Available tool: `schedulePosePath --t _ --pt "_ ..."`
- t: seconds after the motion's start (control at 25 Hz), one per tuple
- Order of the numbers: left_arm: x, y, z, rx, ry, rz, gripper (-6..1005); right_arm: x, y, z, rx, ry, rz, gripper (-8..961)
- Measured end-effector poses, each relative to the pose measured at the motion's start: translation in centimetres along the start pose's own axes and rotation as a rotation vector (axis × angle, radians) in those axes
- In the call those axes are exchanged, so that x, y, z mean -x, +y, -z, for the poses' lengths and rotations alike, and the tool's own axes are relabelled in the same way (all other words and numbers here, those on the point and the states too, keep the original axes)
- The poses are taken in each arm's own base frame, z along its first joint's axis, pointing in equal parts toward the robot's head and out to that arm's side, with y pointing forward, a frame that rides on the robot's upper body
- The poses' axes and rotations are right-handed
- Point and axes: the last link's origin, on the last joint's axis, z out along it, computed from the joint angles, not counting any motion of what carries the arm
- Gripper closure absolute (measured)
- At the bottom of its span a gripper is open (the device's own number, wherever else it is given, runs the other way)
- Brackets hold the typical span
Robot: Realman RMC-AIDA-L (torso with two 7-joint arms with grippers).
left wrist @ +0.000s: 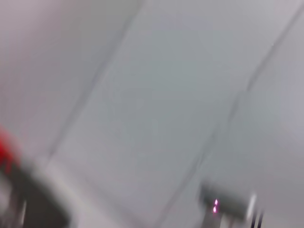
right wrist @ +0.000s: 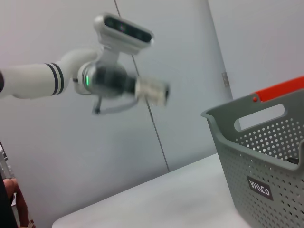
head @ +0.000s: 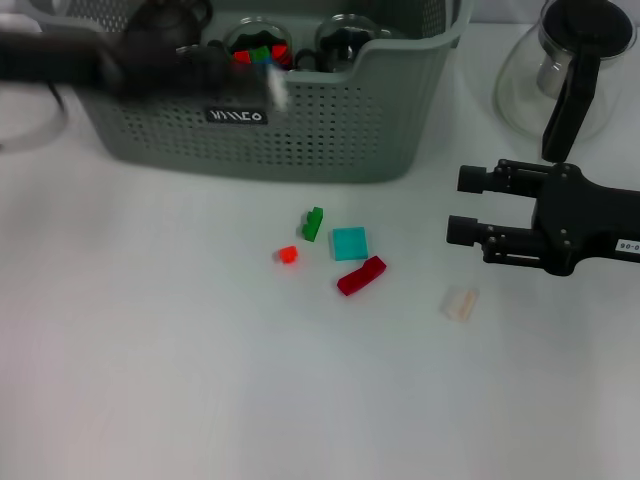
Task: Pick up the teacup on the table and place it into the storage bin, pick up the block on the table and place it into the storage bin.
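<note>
The grey-green storage bin (head: 300, 140) stands at the table's far side, and its corner shows in the right wrist view (right wrist: 266, 156). Inside it lie two glass teacups (head: 348, 36) and some coloured blocks (head: 260, 55). On the table in front of the bin lie a green block (head: 313, 223), a teal block (head: 349, 243), a small red block (head: 288, 254), a dark red block (head: 361, 276) and a pale clear block (head: 460, 302). My left gripper (head: 270, 85) is a moving blur over the bin's front wall. My right gripper (head: 462, 205) hovers open and empty to the right of the blocks.
A glass carafe (head: 570, 70) with a black handle stands at the far right, behind my right arm. The left arm (right wrist: 95, 78) also shows in the right wrist view, high against the wall. The left wrist view shows mostly blurred wall.
</note>
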Motion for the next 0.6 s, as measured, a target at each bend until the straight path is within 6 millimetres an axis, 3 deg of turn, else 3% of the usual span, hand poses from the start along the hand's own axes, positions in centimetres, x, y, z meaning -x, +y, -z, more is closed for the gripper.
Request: schedulePosePath --t 0.12,0.24,0.28,0.32,0.44,0.6 --pt "-2.7 0.3 2.6 0.038 0.250 -0.006 534 0.1 0.0 0.0 0.000 0.001 0.003 211" --pt "-6.2 0.6 3.8 0.020 0.381 -0.029 528 0.2 -0.1 -0.2 0.004 0.001 0.004 212" --pt "-6.2 0.6 3.8 0.020 0.381 -0.029 526 0.2 -0.1 -0.2 0.006 0.001 0.004 212" --pt "-8.7 0.4 3.3 -0.036 0.365 -0.039 524 0.2 -0.1 -0.2 0.008 0.001 0.004 212" --pt "-10.5 -0.9 1.4 -0.152 0.262 -0.034 517 0.2 0.0 -0.2 0.009 0.000 0.006 212" --pt "-11.0 -4.1 -2.2 -0.403 0.033 -0.025 508 0.1 0.0 -0.4 0.008 0.000 0.006 212"
